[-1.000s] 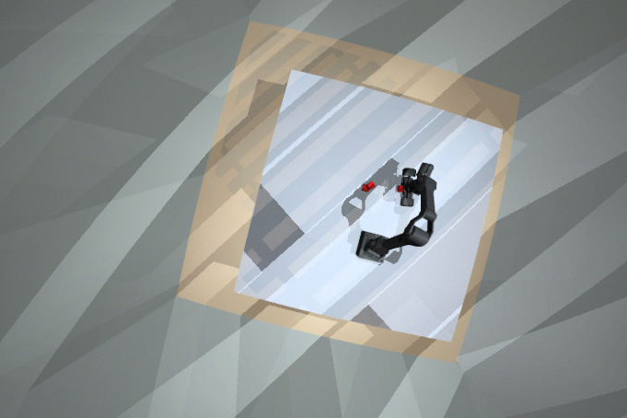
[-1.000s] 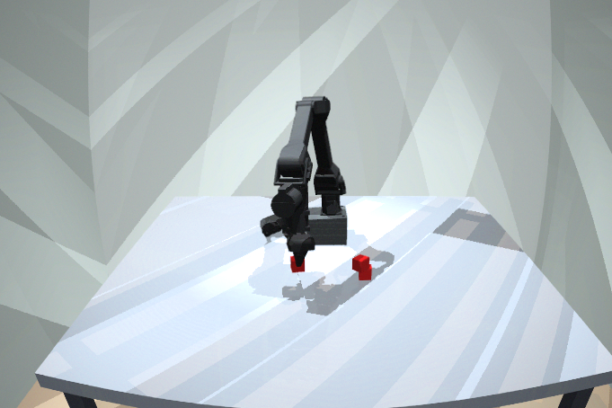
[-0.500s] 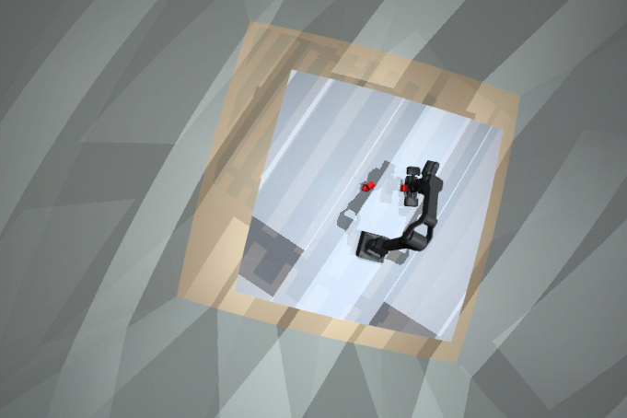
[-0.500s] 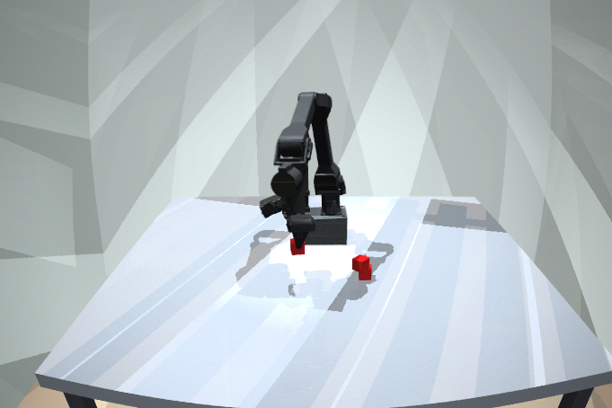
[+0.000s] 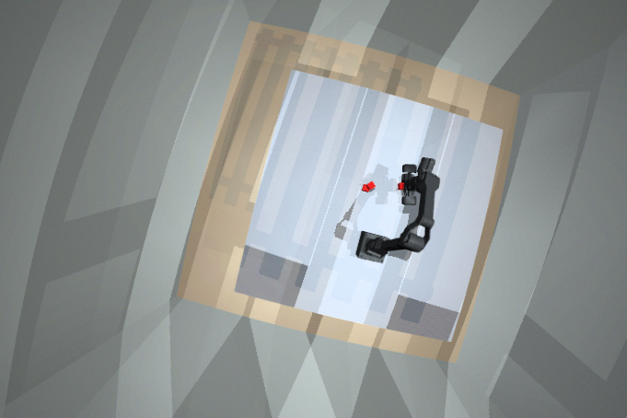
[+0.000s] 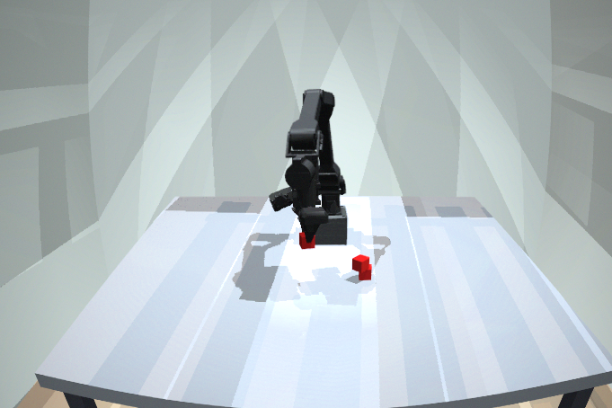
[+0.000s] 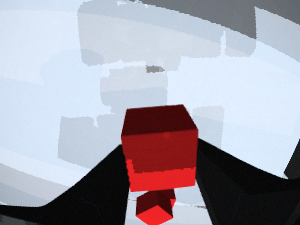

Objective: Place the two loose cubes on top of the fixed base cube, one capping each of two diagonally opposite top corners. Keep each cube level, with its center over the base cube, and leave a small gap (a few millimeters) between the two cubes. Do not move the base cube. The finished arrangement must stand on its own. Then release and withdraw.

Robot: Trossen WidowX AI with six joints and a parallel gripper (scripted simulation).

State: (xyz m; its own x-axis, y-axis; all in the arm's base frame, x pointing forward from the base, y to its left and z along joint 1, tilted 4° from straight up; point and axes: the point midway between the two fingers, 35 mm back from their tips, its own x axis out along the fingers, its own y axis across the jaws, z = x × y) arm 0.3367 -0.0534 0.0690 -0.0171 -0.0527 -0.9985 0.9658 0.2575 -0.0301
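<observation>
One red cube [image 6: 360, 261] already caps a corner of the base cube [image 6: 365, 272], and the pincer [image 6: 307, 237] is clamped on the second red cube [image 6: 306, 243] well above the surface [image 6: 460, 297], well apart, placement left.

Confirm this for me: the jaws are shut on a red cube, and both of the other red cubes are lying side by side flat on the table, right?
Not quite. The gripper is shut on a red cube, but the other two are not side by side: the exterior view shows one cube sitting on top of the base cube, offset toward a corner.
</observation>
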